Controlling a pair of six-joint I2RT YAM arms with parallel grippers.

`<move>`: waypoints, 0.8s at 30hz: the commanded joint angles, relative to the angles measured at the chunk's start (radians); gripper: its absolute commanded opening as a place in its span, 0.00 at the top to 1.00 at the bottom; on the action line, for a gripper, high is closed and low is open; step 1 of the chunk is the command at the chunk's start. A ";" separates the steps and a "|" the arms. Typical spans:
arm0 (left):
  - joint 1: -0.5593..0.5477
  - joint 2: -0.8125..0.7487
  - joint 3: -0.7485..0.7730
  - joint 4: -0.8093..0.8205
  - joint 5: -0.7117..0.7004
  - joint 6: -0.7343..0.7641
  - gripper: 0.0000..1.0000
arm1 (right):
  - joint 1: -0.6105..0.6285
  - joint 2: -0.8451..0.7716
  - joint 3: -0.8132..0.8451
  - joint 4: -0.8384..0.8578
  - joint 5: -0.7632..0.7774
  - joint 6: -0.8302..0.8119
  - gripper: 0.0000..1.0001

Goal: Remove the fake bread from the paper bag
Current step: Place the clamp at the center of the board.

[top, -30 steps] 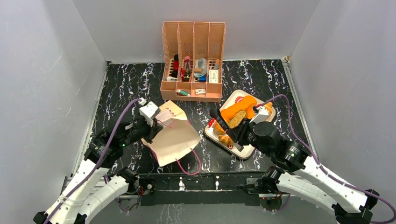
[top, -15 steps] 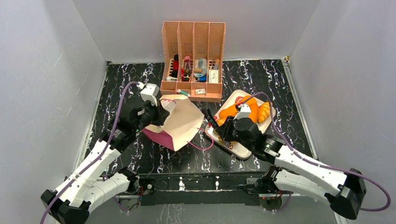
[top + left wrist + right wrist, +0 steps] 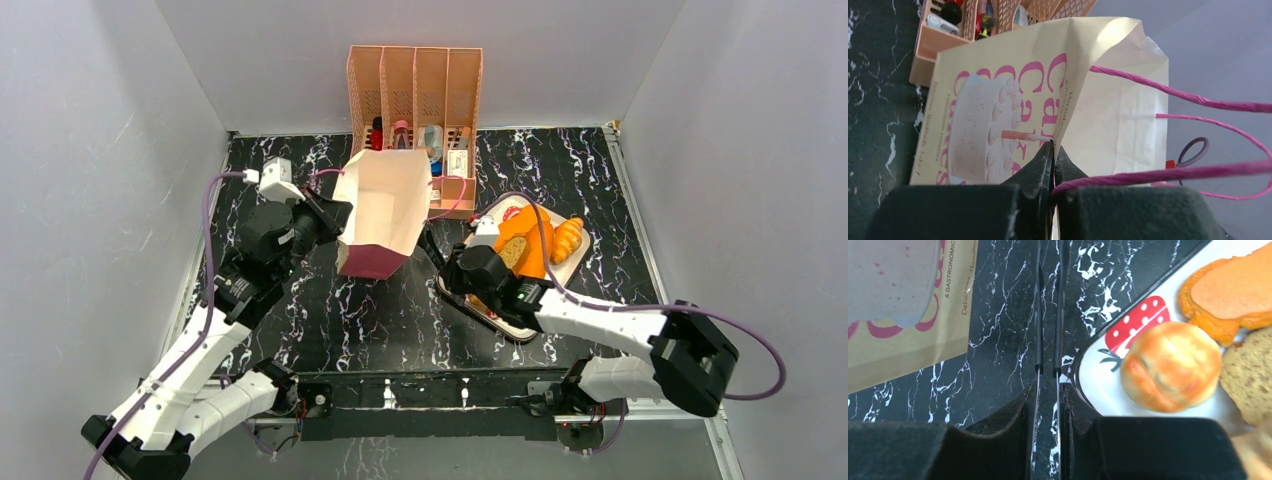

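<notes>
The cream paper bag with its magenta bottom band hangs raised in front of the organiser, bottom end down. My left gripper is shut on the bag's edge; the left wrist view shows the jaws pinching the paper beside a pink cord handle. Several orange-golden toy loaves and a croissant lie on the white tray. My right gripper is shut and empty between bag and tray. Its view shows a round bun, an orange slice and a brown speckled slice.
The peach slotted organiser with small items stands at the back, right behind the bag. The tray's rim lies just right of my right fingers. The dark marbled table is walled by grey panels on three sides.
My left gripper has lifted the bag off the table and carried it back toward the organiser. My right gripper has moved left off the tray toward the bag.
</notes>
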State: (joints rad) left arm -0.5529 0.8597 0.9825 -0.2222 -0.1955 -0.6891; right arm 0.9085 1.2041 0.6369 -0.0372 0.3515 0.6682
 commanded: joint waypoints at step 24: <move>0.002 -0.213 -0.333 0.089 -0.103 -0.384 1.00 | 0.153 0.666 0.326 0.197 0.301 0.101 0.81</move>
State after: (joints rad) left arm -0.5526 0.6727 0.6521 -0.1177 -0.2539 -1.0233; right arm 1.0473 1.8393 0.9108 0.1761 0.5861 0.7330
